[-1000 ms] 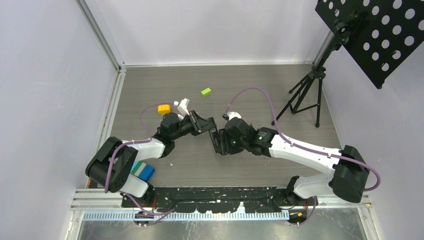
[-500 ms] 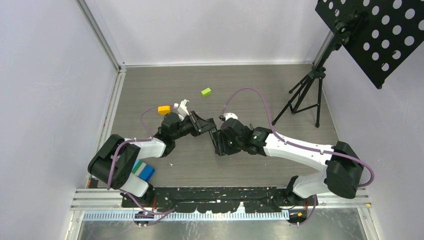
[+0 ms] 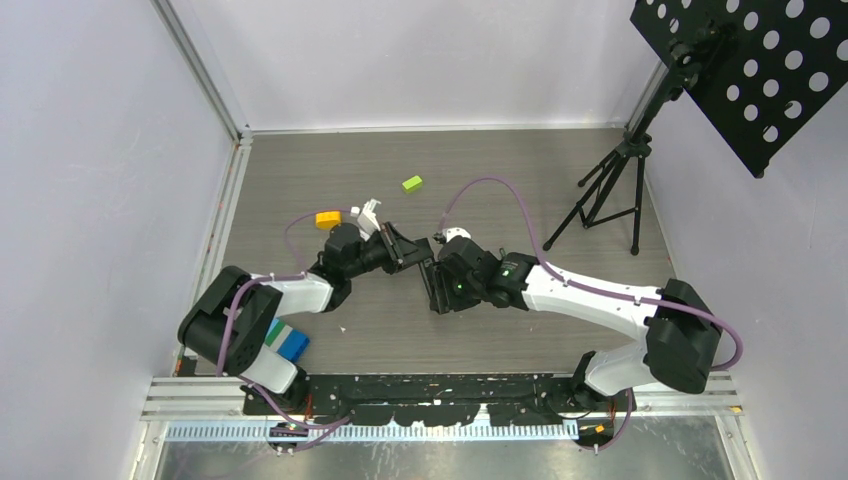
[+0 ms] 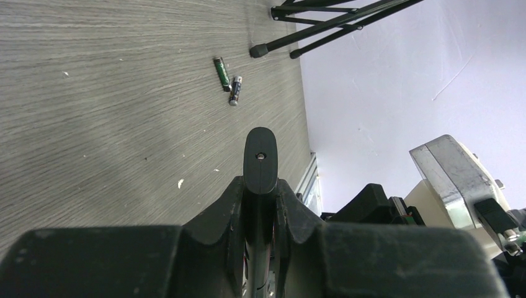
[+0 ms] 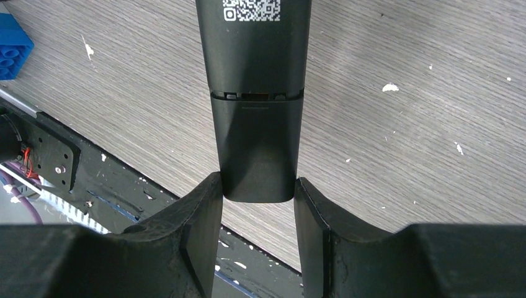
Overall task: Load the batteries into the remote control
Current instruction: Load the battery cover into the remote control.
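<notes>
The remote control [image 5: 256,93] is a long black bar with a QR label, its back side facing the right wrist camera and a cover seam across it. My right gripper [image 5: 257,192] is shut on its lower end, both fingers against its sides. In the left wrist view my left gripper [image 4: 259,186] is shut on a thin black body seen edge-on, with a rounded tip [image 4: 260,158]; it looks like the same remote. From above, the two grippers, left [image 3: 413,250] and right [image 3: 436,288], meet mid-table. Two batteries [image 4: 227,81] lie side by side on the table near a tripod foot.
A black tripod stand [image 3: 610,190] with a perforated plate stands at the right. A green block [image 3: 412,183] and an orange piece [image 3: 327,218] lie behind the left arm. Blue and green blocks [image 3: 287,341] sit by the left base.
Both grippers, with the remote between them, have hardly moved. Neither grip has changed.
</notes>
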Motion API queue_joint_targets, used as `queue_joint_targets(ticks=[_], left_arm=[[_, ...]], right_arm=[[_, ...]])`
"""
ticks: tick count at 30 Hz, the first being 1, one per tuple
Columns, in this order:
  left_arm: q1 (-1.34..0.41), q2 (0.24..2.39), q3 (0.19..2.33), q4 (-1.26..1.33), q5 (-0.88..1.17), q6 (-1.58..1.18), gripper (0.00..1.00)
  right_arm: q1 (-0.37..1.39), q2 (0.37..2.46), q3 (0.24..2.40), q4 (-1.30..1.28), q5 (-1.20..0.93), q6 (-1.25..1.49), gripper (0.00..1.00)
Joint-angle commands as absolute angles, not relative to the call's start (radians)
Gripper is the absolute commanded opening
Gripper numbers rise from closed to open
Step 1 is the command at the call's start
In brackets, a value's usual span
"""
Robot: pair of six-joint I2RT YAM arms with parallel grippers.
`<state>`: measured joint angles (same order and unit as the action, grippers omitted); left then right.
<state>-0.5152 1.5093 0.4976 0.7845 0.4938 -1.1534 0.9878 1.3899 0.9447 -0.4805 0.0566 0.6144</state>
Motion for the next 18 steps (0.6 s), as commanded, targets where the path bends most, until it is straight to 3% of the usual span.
queue_joint_targets(ticks=[1,18], left_arm=[[-0.518,1.509,0.556,0.832,0.578,-1.221,0.00],[-0.518,1.511,0.553,0.834,0.594,-1.235,0.00]], right_arm=[[0.995,1.410,0.980,-0.469,0.043,0.579,0.48],[0.996,1.456,1.015,-0.500,0.056,0.609,0.55]])
